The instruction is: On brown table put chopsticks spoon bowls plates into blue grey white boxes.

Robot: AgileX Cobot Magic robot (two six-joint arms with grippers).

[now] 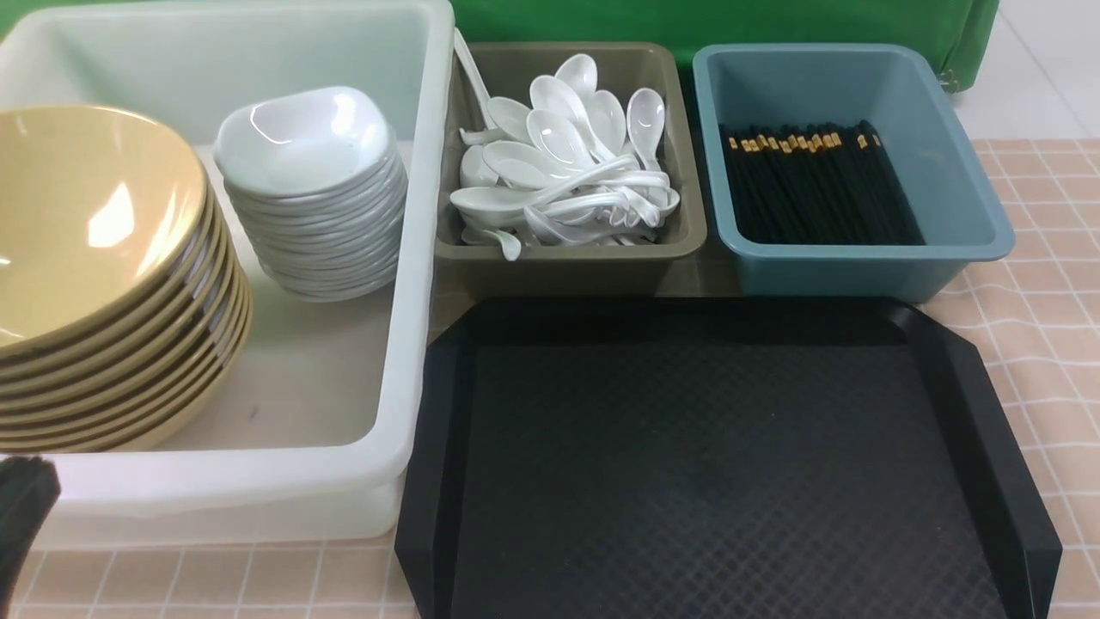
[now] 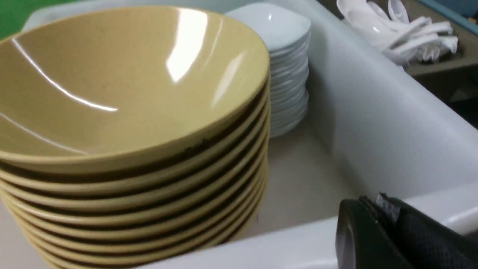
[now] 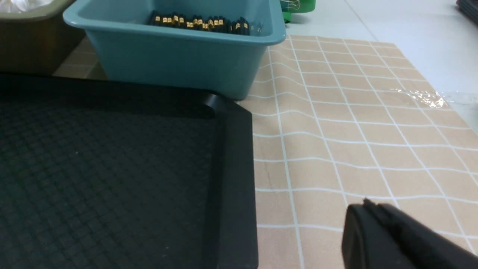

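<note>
A stack of yellow bowls [image 1: 94, 284] [image 2: 130, 112] and a stack of white plates [image 1: 314, 189] [image 2: 283, 56] stand in the white box [image 1: 404, 344] [image 2: 373, 123]. Several white spoons [image 1: 567, 163] [image 2: 403, 30] fill the grey box [image 1: 567, 266]. Black chopsticks [image 1: 816, 185] [image 3: 201, 23] lie in the blue box [image 1: 962, 215] [image 3: 179, 63]. My left gripper [image 1: 21, 507] [image 2: 369, 205] is shut and empty at the white box's near rim. Shut on nothing, my right gripper [image 3: 368, 207] hangs over the brown table [image 1: 1048, 344] [image 3: 354, 130], right of the tray; the front view does not show it.
A flat black tray [image 1: 705, 464] [image 3: 112, 168] with a textured floor lies in front of the grey and blue boxes, nothing on it. A green cloth [image 1: 730, 21] hangs behind the boxes. The table's right edge [image 3: 448, 101] meets pale floor.
</note>
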